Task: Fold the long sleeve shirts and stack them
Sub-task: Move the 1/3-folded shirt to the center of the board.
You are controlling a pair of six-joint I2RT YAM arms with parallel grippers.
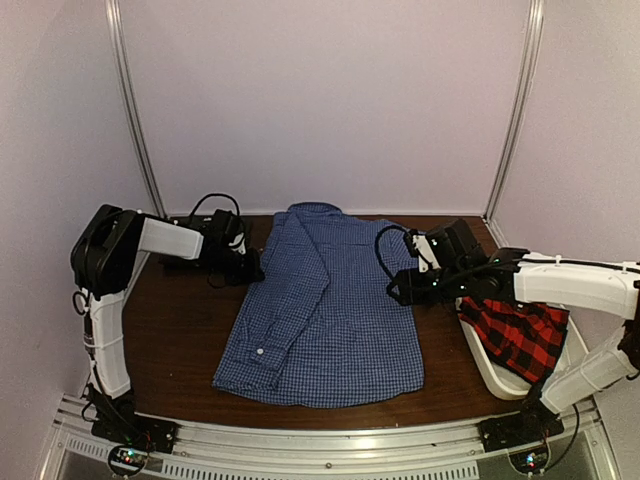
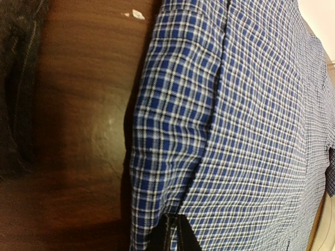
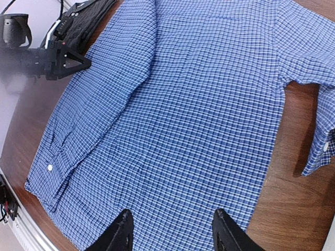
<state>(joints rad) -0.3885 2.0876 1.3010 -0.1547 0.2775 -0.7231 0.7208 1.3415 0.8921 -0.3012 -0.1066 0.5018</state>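
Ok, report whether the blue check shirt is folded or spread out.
Mostly spread: the blue check shirt lies flat at full length on the table; only one sleeve is folded across its body.

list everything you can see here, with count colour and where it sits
blue gingham shirt: one, blue and white check, spread at the table's centre, one sleeve folded across it
plaid shirt: one, red and black, bunched in the tub
dark shirt: one, charcoal, far left of the table
tub: one, white, right side of the table
table: one, dark brown wood
left gripper: one, black, shut, at the blue gingham shirt's left edge
right gripper: one, black, open, over its right side
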